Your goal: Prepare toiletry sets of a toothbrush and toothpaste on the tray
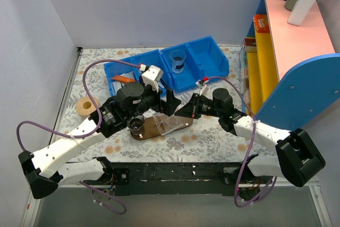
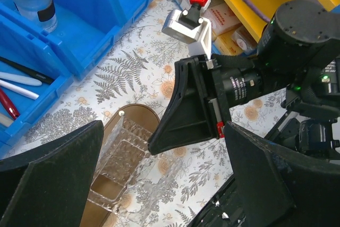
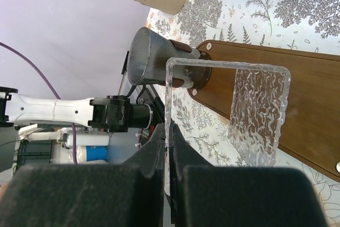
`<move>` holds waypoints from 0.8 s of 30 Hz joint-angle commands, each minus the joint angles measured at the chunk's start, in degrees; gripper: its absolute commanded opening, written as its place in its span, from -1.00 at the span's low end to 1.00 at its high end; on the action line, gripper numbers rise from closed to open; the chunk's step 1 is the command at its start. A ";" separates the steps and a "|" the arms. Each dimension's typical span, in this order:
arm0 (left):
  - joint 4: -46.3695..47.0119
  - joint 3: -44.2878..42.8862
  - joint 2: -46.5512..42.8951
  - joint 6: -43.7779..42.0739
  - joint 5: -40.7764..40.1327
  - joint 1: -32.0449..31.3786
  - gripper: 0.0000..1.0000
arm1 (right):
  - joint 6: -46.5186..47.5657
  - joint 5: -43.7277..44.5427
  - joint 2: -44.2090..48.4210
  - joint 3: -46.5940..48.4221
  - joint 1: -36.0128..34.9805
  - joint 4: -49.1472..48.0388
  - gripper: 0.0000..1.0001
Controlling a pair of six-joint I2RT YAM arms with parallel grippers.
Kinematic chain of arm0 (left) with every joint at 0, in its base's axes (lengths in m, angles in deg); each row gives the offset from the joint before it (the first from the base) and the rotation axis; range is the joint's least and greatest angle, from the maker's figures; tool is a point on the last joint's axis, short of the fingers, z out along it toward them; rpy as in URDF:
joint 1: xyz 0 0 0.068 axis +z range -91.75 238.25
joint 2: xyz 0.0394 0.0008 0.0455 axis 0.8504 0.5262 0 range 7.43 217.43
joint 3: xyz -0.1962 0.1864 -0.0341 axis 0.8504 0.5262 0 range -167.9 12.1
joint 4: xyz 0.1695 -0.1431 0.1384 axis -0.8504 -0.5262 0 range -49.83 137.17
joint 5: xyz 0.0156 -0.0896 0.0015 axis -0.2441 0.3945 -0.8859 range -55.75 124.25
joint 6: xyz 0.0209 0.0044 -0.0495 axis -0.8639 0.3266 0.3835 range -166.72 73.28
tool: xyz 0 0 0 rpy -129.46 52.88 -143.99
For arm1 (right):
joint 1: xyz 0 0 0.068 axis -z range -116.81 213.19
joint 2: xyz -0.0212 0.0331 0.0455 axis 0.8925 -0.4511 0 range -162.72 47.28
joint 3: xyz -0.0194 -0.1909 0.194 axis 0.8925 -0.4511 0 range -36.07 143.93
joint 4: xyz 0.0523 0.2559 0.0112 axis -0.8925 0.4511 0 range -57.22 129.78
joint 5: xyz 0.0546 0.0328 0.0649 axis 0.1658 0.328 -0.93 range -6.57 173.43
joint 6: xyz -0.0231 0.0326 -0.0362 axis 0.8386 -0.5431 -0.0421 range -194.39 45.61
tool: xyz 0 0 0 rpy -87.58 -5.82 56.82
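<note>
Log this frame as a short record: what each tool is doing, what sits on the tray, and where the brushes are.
Left tool: open, holding nothing, above the tray
Right tool: shut on the rim of the clear organizer
Tray contents: dark cup at one end; whether the organizer rests on it or is lifted, cannot tell
Blue bin: slim white sticks, red one, dark one
Sets on tray: none visible yet
</note>
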 commanded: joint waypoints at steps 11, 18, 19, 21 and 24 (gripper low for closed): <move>-2.51 -0.63 -1.52 2.26 -2.59 0.85 0.96 | -0.32 4.91 -7.29 1.83 -4.53 -9.61 -0.97; -2.51 -0.54 -1.52 1.99 -2.86 0.94 0.96 | 1.36 7.29 -8.52 -0.27 -4.62 -9.95 -0.97; -2.51 -0.45 -1.52 1.99 -2.86 0.94 0.96 | 1.62 7.73 -8.52 -0.45 -4.62 -10.30 -0.97; -2.33 -0.27 -1.43 1.99 -2.77 0.94 0.96 | 2.49 9.47 -8.69 -0.63 -4.62 -10.22 -0.97; -2.07 -0.01 -1.43 2.08 -2.68 0.94 0.97 | 2.85 11.24 -9.31 -0.54 -4.53 -10.48 -0.97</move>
